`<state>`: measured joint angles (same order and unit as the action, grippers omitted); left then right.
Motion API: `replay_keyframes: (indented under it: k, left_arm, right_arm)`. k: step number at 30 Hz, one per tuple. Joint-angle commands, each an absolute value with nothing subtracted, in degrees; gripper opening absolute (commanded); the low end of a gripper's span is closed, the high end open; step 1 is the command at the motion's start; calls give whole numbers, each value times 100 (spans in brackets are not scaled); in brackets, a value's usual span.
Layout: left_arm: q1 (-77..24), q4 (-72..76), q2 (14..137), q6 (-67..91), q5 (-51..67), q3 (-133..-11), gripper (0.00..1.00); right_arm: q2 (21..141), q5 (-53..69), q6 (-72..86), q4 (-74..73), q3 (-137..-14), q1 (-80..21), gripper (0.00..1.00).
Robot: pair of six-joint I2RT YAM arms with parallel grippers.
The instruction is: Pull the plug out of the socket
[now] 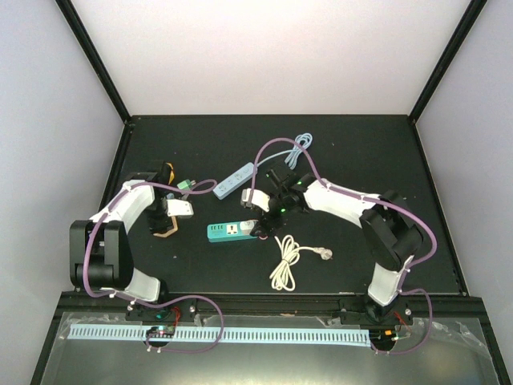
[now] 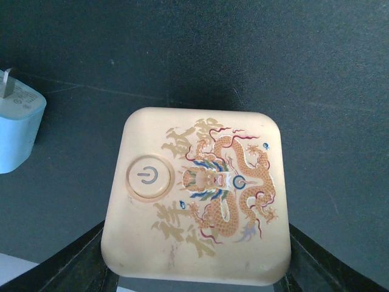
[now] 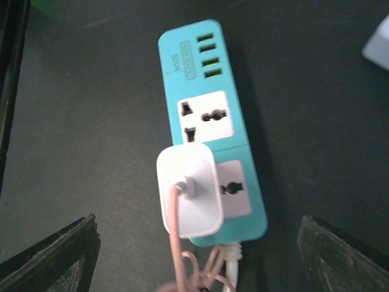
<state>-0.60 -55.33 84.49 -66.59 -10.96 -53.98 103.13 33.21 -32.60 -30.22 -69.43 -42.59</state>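
A teal power strip (image 1: 226, 232) lies on the black table. A white plug (image 3: 187, 191) with a pinkish cable sits in its near socket. In the right wrist view the strip (image 3: 209, 79) runs away from the camera. My right gripper (image 3: 197, 261) is open wide and hovers over the plug end, its fingers (image 3: 61, 255) apart from both plug and strip; in the top view it (image 1: 260, 229) is at the strip's right end. My left gripper (image 2: 194, 280) is shut on a beige square device (image 2: 197, 194) with a dragon print and a power button, left of the strip (image 1: 166, 230).
A light blue adapter (image 2: 15, 128) lies behind the beige device. A white-blue power strip (image 1: 232, 180) with a grey-blue cable (image 1: 300, 147) lies behind the teal one. A coiled white cable (image 1: 285, 262) lies in front of it.
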Motion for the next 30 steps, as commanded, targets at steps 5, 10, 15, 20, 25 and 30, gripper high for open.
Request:
replay_keyframes:
  k: [5,10,15,20,25,30]
  left_arm:
    - [-311,-5556,8780,-6365,-1535,-5568,47]
    - [-584,-5655,8757,-6162,-1537,-5582,67]
    - [-648,-6212,8700,-5998,-850,-6116,88]
    - [-662,-6570,8670,-5938,-129,-6628,96]
    - [-763,-6495,8221,-5895,1692,-6771,87]
    - [-1233,-5522,7622,-5277,3163,-6167,83]
  right_arm:
    - [9436,3871,-2987,-3131,-6820,-3690,92]
    - [9154,4020,-2874,-3039,-6643,-3355,93]
    - [9043,4144,-2856,-2946,-6532,-3144,93]
    - [9065,4174,-2832,-2870,-6490,-3069,92]
    - [9133,4234,-2805,-2853,-6500,-2992,88]
    - [9228,4231,-2804,-2873,-6530,-2937,86]
